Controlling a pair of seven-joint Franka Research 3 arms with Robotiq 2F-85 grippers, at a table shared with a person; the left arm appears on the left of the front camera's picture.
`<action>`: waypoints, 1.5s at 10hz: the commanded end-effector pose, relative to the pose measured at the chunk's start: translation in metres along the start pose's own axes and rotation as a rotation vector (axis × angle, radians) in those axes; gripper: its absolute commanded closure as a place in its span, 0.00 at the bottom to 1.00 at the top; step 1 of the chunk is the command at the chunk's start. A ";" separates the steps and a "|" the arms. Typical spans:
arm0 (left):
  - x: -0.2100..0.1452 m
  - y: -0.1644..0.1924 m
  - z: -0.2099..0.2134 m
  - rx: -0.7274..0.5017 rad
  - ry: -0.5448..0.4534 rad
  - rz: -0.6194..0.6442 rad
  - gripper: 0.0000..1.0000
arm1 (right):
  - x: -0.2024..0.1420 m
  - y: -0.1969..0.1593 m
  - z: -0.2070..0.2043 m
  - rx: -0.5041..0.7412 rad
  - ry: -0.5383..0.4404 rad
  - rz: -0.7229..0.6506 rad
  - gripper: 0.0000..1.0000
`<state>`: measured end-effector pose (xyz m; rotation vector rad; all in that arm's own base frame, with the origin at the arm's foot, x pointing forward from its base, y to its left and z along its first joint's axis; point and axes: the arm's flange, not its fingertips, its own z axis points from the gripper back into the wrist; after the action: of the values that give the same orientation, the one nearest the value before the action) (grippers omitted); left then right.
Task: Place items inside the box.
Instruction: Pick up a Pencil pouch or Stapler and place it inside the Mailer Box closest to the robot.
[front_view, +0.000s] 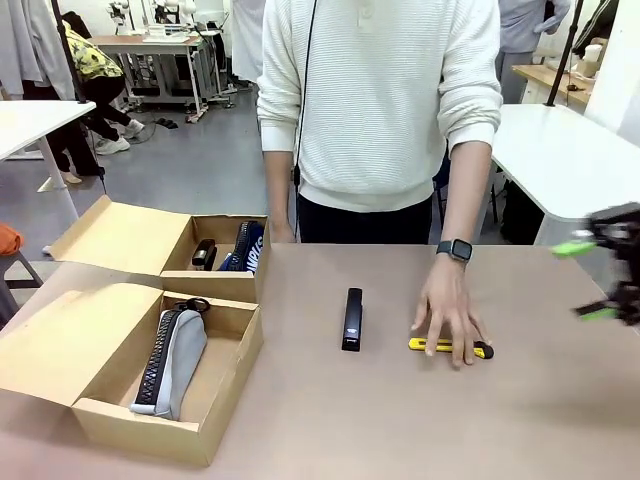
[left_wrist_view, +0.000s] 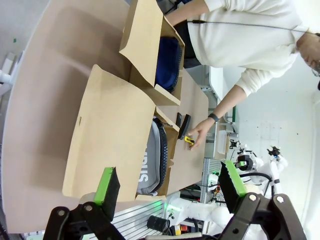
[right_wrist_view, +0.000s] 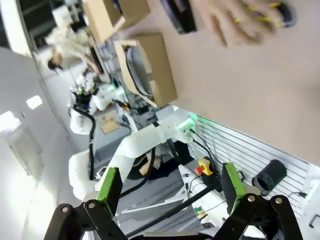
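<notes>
Two open cardboard boxes stand at the table's left. The near box (front_view: 225, 385) holds a grey zip pencil case (front_view: 172, 360), and the far box (front_view: 215, 283) holds a black stapler (front_view: 204, 253) and a dark blue pouch (front_view: 245, 247). Another black stapler (front_view: 352, 319) lies mid-table. The person's hand (front_view: 450, 310) rests on a yellow utility knife (front_view: 450, 347). My right gripper (front_view: 585, 280) hovers open and blurred at the right edge, apart from the knife. My left gripper (left_wrist_view: 170, 190) is open off to the side of the near box, holding nothing. The right wrist view shows the right gripper (right_wrist_view: 170, 185) open, with the stapler (right_wrist_view: 177, 15) and hand (right_wrist_view: 235, 22) far off.
The person stands at the far side of the brown table (front_view: 400, 420), behind the stapler and knife. Open box flaps (front_view: 125, 235) spread toward the left edge. White tables (front_view: 570, 150) stand behind on both sides. Bare tabletop lies in front of the stapler and at the right.
</notes>
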<state>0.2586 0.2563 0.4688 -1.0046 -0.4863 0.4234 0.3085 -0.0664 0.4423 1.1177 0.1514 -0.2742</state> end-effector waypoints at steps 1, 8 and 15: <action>-0.001 0.000 0.000 -0.012 0.001 -0.015 0.00 | -0.066 -0.061 0.062 0.098 -0.084 0.044 0.00; -0.001 0.000 0.000 -0.012 0.001 -0.015 0.00 | -0.063 -0.053 0.086 0.044 -0.123 0.022 0.00; -0.001 0.000 0.000 -0.012 0.001 -0.015 0.00 | 0.010 0.080 -0.240 -0.566 0.178 0.144 0.00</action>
<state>0.2597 0.2554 0.4684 -1.0034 -0.4827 0.4221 0.3129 0.1663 0.4225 0.6482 0.2823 0.0266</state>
